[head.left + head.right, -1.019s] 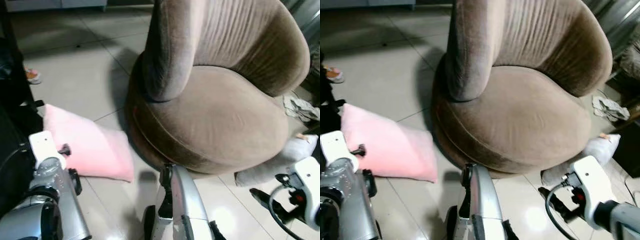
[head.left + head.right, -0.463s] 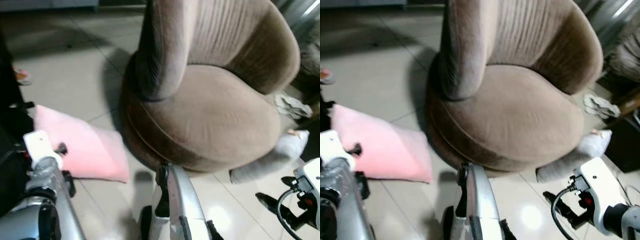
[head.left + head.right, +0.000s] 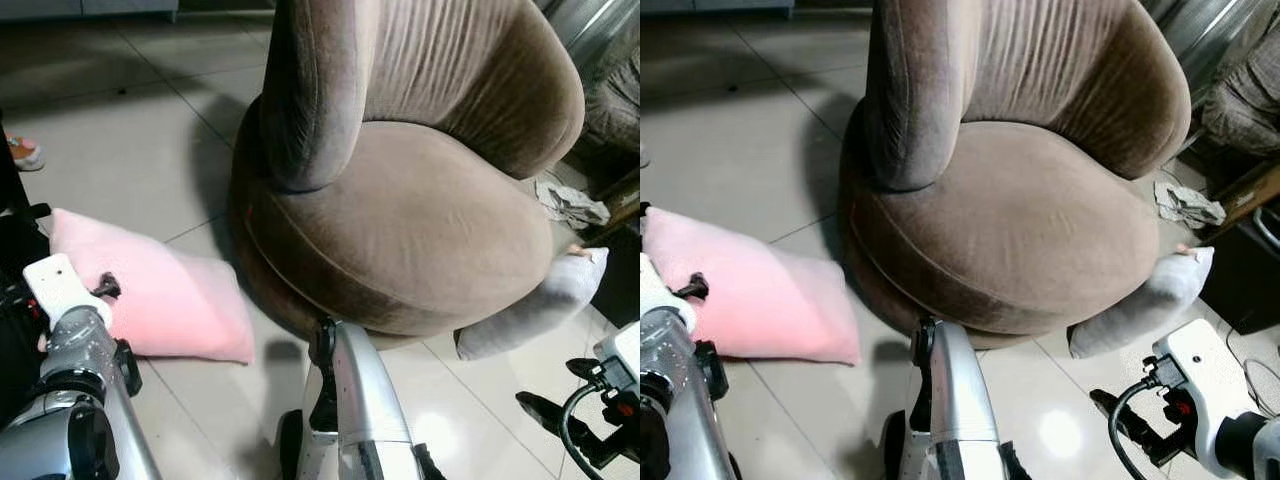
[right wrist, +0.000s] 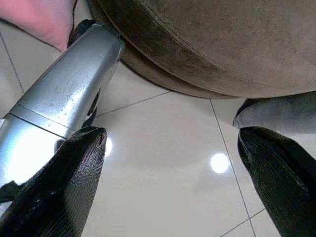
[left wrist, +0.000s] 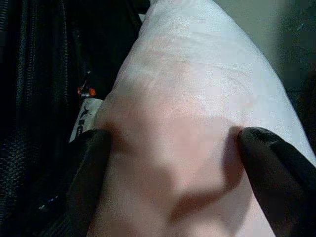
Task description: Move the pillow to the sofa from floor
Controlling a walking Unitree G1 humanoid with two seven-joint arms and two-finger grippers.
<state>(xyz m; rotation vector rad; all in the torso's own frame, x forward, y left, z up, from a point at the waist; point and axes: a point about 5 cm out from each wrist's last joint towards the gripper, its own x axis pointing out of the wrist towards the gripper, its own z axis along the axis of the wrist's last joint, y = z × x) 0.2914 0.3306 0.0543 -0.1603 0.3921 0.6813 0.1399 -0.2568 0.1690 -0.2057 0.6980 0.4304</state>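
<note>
Lying flat, plump pink pillow (image 3: 160,290)

Head cameras look down on sofa (image 3: 420,200) and pink pillow (image 3: 160,290); left wrist camera sits close above that pillow; right wrist camera faces the sofa base

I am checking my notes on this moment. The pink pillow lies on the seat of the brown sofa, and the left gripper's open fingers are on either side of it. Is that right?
Not quite. The pink pillow is not on the seat; it lies on the tiled floor beside the brown sofa, as the left eye view shows. The rest holds: the left gripper has its open fingers on either side of it.
</note>
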